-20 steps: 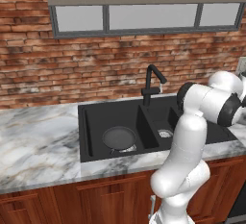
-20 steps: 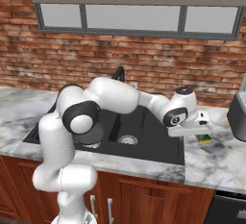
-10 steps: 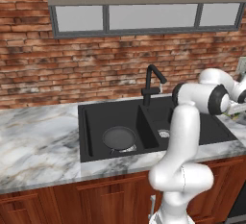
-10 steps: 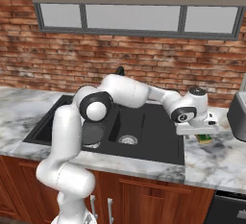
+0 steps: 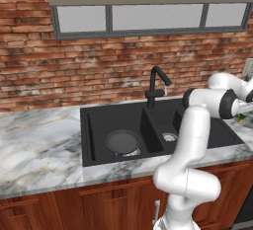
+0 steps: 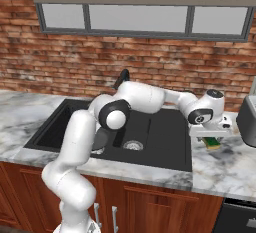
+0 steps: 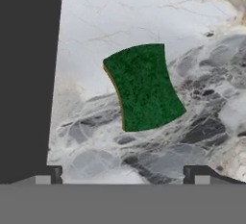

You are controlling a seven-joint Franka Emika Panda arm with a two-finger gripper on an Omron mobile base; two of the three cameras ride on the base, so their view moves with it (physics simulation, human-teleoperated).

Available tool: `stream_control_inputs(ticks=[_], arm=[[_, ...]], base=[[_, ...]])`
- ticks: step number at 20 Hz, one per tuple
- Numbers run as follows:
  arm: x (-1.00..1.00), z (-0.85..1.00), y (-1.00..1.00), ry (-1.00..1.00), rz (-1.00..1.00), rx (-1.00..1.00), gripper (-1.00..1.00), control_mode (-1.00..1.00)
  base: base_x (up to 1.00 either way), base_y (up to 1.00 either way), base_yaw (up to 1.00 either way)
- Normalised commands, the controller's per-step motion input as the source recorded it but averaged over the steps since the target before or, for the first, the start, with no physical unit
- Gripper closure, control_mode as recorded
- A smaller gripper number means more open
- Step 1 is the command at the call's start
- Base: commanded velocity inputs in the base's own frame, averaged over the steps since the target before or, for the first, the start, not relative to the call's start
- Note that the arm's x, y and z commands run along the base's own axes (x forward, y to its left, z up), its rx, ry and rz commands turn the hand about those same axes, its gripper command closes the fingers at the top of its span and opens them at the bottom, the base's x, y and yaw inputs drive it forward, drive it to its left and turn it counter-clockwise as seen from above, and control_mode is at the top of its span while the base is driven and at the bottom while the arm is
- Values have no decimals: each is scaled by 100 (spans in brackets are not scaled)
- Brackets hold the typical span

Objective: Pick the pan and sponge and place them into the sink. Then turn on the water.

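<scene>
The dark pan (image 5: 122, 141) lies in the left basin of the black sink (image 5: 94, 125), and the arm partly covers the pan (image 6: 101, 141) in the right base view. On the marble counter to the right of the sink (image 6: 165, 149) lies the sponge (image 7: 144, 87), green scrub side up with a yellow edge showing. My gripper (image 6: 212, 136) hangs just above the sponge (image 6: 215, 143), open, with the fingertips (image 7: 54, 174) set wide apart and not touching it. No stream falls from the black faucet (image 5: 157, 83).
A grey appliance (image 6: 248, 121) stands on the counter just right of the sponge. The sink's dark rim (image 7: 29, 74) runs along the left of the hand view. A brick wall and a window rise behind the faucet (image 6: 121, 78).
The arm has stretched further right, carrying the hand from over the sink's right edge to above the sponge. Pan and sponge have not moved.
</scene>
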Motion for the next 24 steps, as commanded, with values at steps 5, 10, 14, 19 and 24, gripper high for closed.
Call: stream_control_inputs(ticks=[5, 10, 14, 19, 24], arm=[[8, -35, 0, 0, 0, 0, -100, -100], [13, -34, 0, 0, 0, 0, -100, -100], [17, -20, -2, 0, 0, 0, -100, -100], [22, -16, -8, 0, 0, 0, -100, -100], [30, -15, -15, 0, 0, 0, -100, -100]], base=[[0, 0, 0], [0, 0, 0], [0, 0, 0], [0, 0, 0], [0, 0, 0]])
